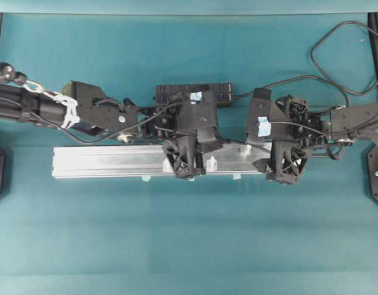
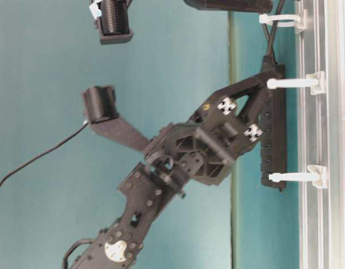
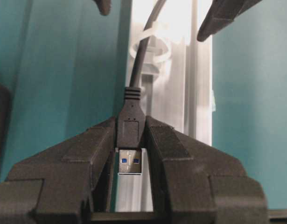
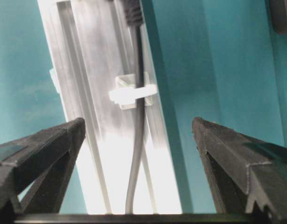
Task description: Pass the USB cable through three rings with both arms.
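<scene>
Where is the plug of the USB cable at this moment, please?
In the left wrist view the USB plug is clamped between the left gripper jaws over the silver rail, its cable running back through a white ring.

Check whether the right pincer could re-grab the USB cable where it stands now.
Probably yes. The right pincer is wide open over the rail, with the USB cable running between its fingers, nothing in between. The left pincer holds the plug end.
</scene>
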Robot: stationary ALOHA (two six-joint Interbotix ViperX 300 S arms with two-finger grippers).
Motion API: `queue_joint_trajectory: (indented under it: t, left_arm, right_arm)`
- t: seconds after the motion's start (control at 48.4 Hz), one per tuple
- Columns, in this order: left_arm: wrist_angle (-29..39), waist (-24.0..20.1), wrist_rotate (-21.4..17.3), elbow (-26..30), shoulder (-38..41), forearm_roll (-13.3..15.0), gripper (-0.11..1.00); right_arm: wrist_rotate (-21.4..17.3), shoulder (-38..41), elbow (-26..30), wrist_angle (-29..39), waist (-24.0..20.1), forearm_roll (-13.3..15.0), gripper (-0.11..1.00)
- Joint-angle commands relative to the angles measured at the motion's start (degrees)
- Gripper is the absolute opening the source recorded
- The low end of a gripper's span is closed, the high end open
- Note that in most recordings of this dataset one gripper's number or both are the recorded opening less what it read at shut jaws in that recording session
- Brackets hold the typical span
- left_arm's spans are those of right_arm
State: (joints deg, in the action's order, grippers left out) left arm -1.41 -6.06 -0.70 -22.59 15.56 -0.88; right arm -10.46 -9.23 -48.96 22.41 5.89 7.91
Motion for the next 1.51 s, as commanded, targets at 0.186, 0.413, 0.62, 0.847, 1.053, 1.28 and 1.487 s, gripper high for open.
queue_joint_trajectory:
  t: [0.186,0.413,0.62,0.847,1.053,1.28,1.487]
  left_arm:
    - [-0.3,0.0,0.1,-1.0,-5.1,-0.2,0.24]
    - [-0.3,0.0,0.1,-1.6,-7.1,-0.2,0.24]
    - [-0.2,0.1,0.1,-1.7,-7.1,-0.1,0.24]
    - [-0.2,0.1,0.1,-1.8,-7.1,-0.2,0.24]
    - [-0.2,0.1,0.1,-1.8,-7.1,-0.2,0.24]
    - [-0.2,0.0,0.1,-2.1,-7.1,-0.1,0.24]
    - [-0.2,0.0,0.1,-3.2,-7.5,-0.2,0.24]
  right_arm:
    - [0.0,-1.1,3.7,-0.8,0.2,0.3,0.83]
    - [0.1,-1.4,7.3,-0.8,0.2,0.5,0.82]
    - [0.2,-0.3,8.3,-1.6,0.2,0.5,0.82]
    - [0.2,1.6,7.9,-5.7,0.3,0.6,0.74]
    - [0.2,2.6,7.9,-8.2,1.0,0.6,0.61]
    - [0.3,3.2,7.8,-9.4,1.7,0.6,0.35]
    - [0.4,3.2,7.8,-9.4,1.7,0.6,0.01]
